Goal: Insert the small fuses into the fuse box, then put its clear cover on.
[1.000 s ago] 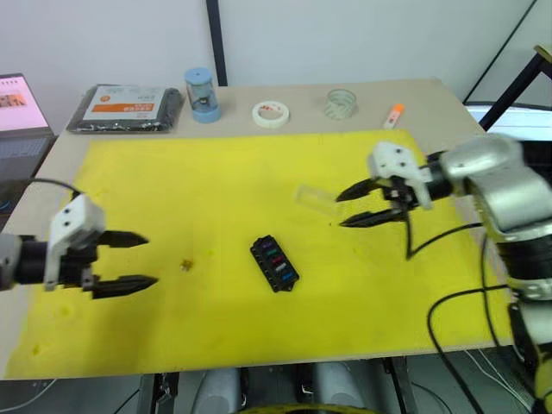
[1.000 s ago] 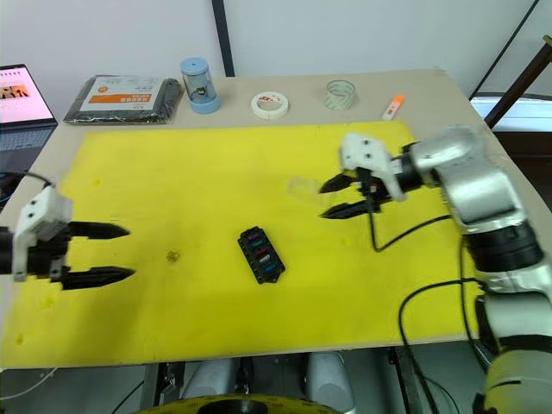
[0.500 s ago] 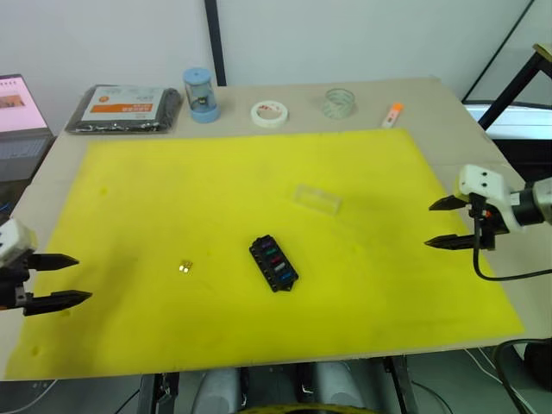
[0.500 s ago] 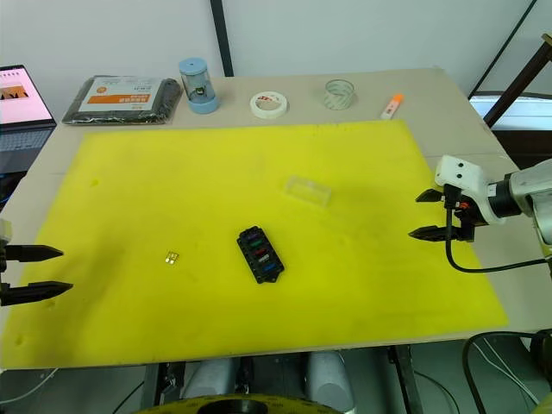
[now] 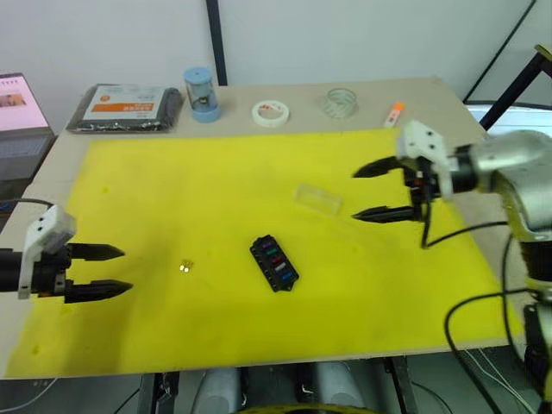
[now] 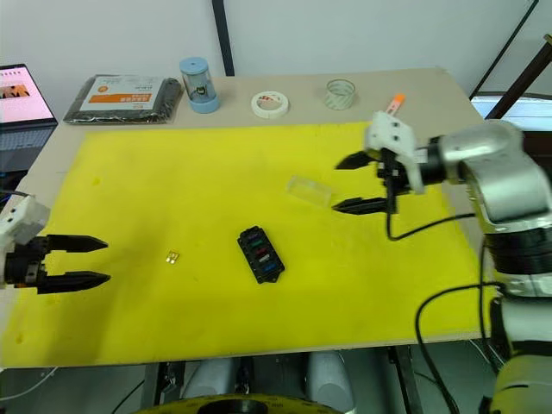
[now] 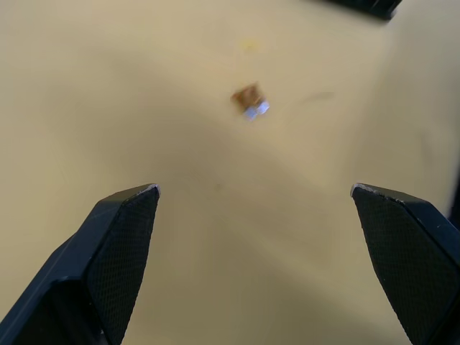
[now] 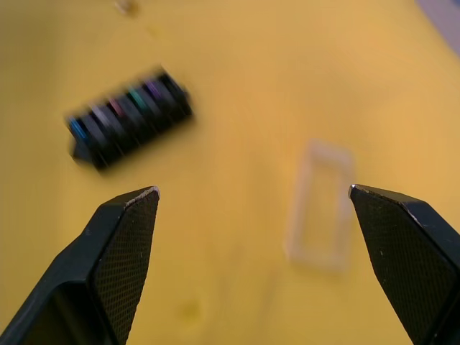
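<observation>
Hovering at the left edge of the head frame, the left pincer (image 5: 110, 268) has its fingers apart and grips nothing. Right of it, lower left of centre, one loose yellow fuse (image 5: 185, 266) lies on the yellow mat (image 5: 216, 181), directly ahead in the left wrist view. At frame centre, the fuse box (image 5: 274, 264) rests on the mat with coloured fuses seated in its slots. Upper right of it, apart from it, lies the clear cover (image 5: 317, 197). Furthest right, the right pincer (image 5: 379, 191) hangs near the cover, fingers spread, empty. Judgement: last fuse pickup is still to come. Next move calls for lowering the left pincer and pinching precisely.
</observation>
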Motion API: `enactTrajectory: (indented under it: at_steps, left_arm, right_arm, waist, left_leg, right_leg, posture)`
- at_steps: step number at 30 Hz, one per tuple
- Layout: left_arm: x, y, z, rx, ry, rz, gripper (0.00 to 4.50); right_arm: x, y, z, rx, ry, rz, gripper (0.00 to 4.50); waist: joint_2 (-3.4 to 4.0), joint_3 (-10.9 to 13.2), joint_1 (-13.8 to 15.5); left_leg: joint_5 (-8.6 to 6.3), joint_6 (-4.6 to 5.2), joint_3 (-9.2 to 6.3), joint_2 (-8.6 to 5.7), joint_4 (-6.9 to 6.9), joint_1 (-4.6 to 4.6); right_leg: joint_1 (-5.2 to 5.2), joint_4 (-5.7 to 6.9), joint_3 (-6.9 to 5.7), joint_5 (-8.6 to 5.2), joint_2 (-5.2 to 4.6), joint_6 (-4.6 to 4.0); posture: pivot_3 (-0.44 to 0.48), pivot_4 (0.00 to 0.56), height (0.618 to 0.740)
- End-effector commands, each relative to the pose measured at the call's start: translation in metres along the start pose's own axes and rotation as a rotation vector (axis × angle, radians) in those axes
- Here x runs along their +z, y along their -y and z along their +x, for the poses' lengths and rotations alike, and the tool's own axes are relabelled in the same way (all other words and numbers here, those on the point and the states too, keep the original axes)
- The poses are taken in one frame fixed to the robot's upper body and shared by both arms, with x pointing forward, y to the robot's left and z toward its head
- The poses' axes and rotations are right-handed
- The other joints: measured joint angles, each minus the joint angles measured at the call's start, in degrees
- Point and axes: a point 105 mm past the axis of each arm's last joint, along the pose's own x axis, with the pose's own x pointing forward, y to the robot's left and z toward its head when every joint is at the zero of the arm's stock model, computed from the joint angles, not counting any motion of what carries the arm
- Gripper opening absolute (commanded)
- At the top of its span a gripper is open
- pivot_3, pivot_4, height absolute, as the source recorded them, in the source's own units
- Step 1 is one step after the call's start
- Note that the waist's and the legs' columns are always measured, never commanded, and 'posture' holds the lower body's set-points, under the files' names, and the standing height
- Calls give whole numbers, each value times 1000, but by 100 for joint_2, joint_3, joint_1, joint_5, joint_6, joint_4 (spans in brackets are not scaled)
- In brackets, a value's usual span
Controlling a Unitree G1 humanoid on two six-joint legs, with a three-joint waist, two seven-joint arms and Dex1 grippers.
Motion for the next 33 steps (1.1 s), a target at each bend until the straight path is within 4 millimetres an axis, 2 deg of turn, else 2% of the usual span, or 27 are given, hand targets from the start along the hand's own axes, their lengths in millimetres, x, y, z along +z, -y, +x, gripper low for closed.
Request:
enactTrajectory:
  at_steps: [1,4,8,11,14,20,25,33]
  left_arm:
    - [9,4,12,-98,69,-124,4500]
    - [15,1,19,-140,130,-238,4500]
    - [16,-1,27,-175,151,-355,4500]
    - [9,-3,32,-181,150,-425,3906]
    - [0,-4,36,-186,135,-485,2863]
    - [-15,-11,46,-158,123,-569,2863]
    - [-13,-19,53,-151,154,-630,2863]
    - [-16,-19,69,-175,129,-665,2863]
  right_arm:
    - [25,-15,35,98,33,-80,4474]
    - [35,-16,61,136,43,-116,4474]
    - [41,-16,81,162,35,-162,4474]
    - [43,-16,88,173,33,-189,4500]
    - [46,-17,90,182,40,-200,4500]
    - [47,-17,90,185,39,-205,4500]
    - [46,-17,89,183,32,-206,4500]
    - [48,-20,87,192,27,-209,4500]
  waist:
    - [-3,-2,-4]
    - [-4,-3,-2]
    - [-12,-7,-5]
    - [-13,-8,-14]
    - [-13,-8,-19]
    - [-13,-8,-19]
    - [-17,-10,-11]
    - [-17,-10,-18]
  left_leg:
    - [0,0,-2,-2,0,1]
    - [14,-24,-3,-14,3,-5]
    - [14,-24,-4,-17,3,-8]
    - [14,-24,-6,-18,4,-7]
    - [14,-25,-6,-16,4,-6]
    - [15,-26,-7,-15,4,-4]
    - [15,-27,-9,-16,6,-7]
    - [16,-27,-8,-16,5,-4]
  right_leg:
    - [1,3,0,0,1,0]
    - [2,16,-1,0,5,0]
    - [1,15,0,0,6,1]
    - [4,15,0,0,6,1]
    - [3,15,0,0,8,1]
    - [3,16,0,0,9,1]
    - [4,16,-1,0,9,1]
    - [5,17,-1,0,9,1]
  posture:
    - [0,150,740]
    - [0,150,740]
    - [0,150,740]
    - [0,150,740]
    - [0,150,740]
    - [0,150,740]
    - [0,150,740]
    - [0,150,740]
